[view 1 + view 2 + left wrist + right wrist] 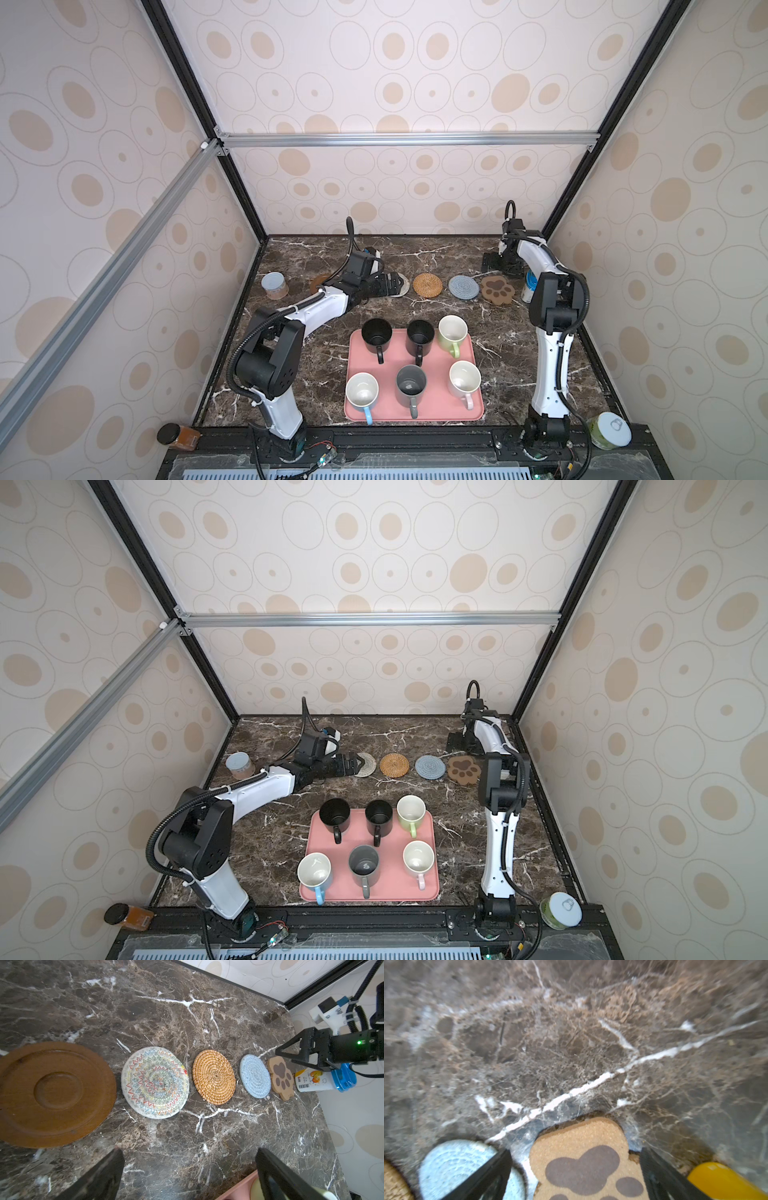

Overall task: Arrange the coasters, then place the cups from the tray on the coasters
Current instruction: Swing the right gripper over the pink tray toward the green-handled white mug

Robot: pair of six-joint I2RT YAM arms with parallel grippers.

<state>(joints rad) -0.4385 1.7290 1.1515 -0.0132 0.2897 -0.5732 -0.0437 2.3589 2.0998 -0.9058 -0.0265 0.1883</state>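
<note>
Looking down on my dark marble table (515, 374), boxed in by patterned walls at the back and both sides. Across its far part runs a row of coasters: brown wooden disc (56, 1093), cream woven coaster (154, 1082), tan rattan coaster (214, 1077), grey-blue woven coaster (255, 1076) and paw-shaped coaster (281, 1077). Narrow gaps of bare marble part the first four. The grey-blue and paw edges sit so close that I cannot tell whether they touch.

My left gripper (395, 284) hovers by the cream woven coaster, covering its left edge in both top views. Its jaws are spread wide with only bare marble between them. My right gripper (575, 1150) is spread too and empty, its fingers standing either side of the paw-shaped coaster's rounded end. Just beyond that coaster, near the right wall, sits a blue-lidded container (324, 1080), leaving little room there. A lidded jar (274, 284) stands at the row's left end, near the wall.

A clear band of marble separates the row from the pink tray (357, 357), whose near edge runs close to the table's front edge. All six cups stand upright on the tray. At the back are a black cup (377, 334), a second black cup (420, 334) and a light green cup (452, 330). In front are a white cup with blue handle (362, 390), a grey cup (410, 384) and a white cup with pink handle (464, 376). Open marble flanks the tray on both sides.
</note>
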